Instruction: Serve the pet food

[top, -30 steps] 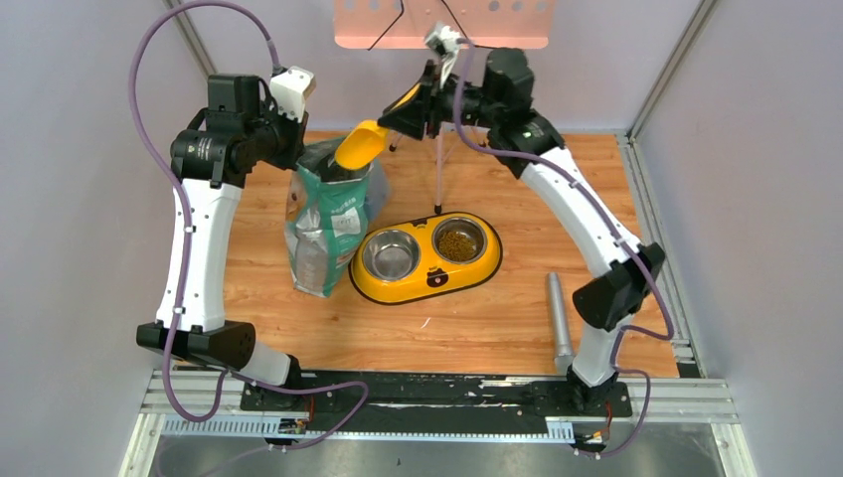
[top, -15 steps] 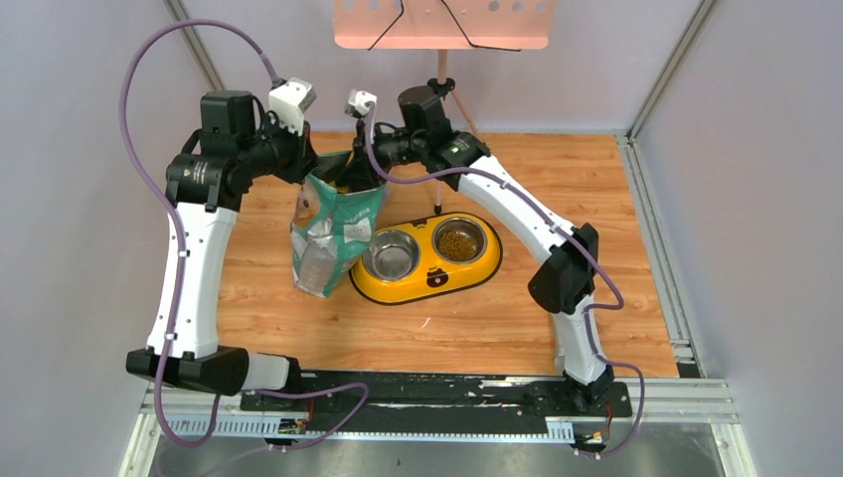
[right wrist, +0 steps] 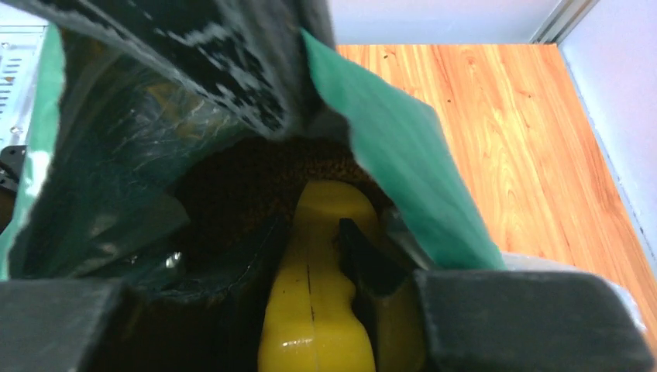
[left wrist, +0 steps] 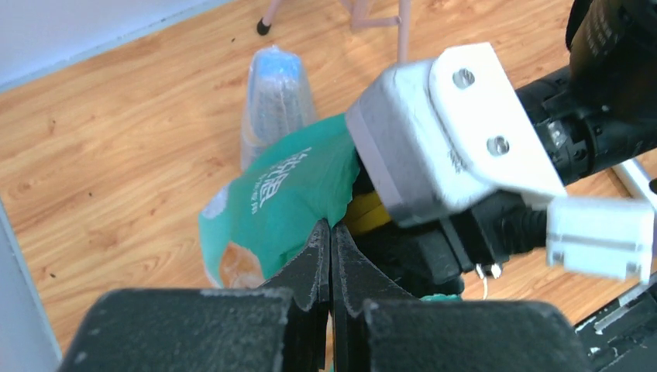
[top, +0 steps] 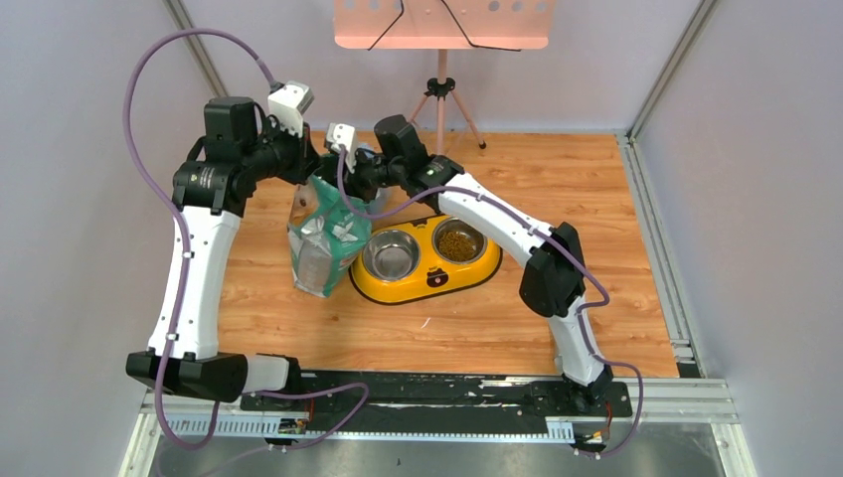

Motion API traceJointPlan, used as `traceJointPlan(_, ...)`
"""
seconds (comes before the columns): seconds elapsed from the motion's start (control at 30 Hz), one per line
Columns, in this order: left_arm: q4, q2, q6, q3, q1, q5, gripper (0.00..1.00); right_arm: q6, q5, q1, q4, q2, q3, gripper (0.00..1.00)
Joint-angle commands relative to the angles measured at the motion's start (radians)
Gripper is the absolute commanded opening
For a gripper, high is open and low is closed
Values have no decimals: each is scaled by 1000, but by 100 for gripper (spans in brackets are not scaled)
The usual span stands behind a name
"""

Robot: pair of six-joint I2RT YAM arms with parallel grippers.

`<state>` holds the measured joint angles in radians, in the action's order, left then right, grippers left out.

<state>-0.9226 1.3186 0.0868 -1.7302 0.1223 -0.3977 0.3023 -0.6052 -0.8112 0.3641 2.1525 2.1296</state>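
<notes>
while your left jaws pinch the green bag point(top: 323, 248) at its rim, your right jaws clamp the yellow scoop point(right wrist: 314, 302), sunk in kibble point(right wrist: 252, 170).

Loose brown pet food point(right wrist: 256, 167) heaped inside bag point(right wrist: 403, 155).

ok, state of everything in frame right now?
bag, upright, mouth open
scoop, down inside bag
pet food, in bag around scoop tip
left bowl, empty
right bowl, holds some pet food
left hand, shut on bag rim
right hand, shut on scoop
</notes>
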Motion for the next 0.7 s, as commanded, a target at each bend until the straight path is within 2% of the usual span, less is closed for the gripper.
traceJointPlan(0.0,92,-62,-45,40,8,-42,0,85,93,-22,18,67,-105,0)
traceJointPlan(0.13,139,-63,-6,104,8,42,0,16,12,-34,96,81,-102,0)
traceJointPlan(0.37,167,-51,14,99,8,87,0,-268,-265,-8,269,153,42,0)
traceJointPlan(0.47,166,-40,33,80,8,101,0,-424,-321,10,247,161,62,0)
traceJointPlan(0.57,163,-28,43,60,8,108,0,-602,-361,43,144,131,42,0)
traceJointPlan(0.67,158,-19,51,50,9,108,0,-685,-355,63,71,92,51,0)
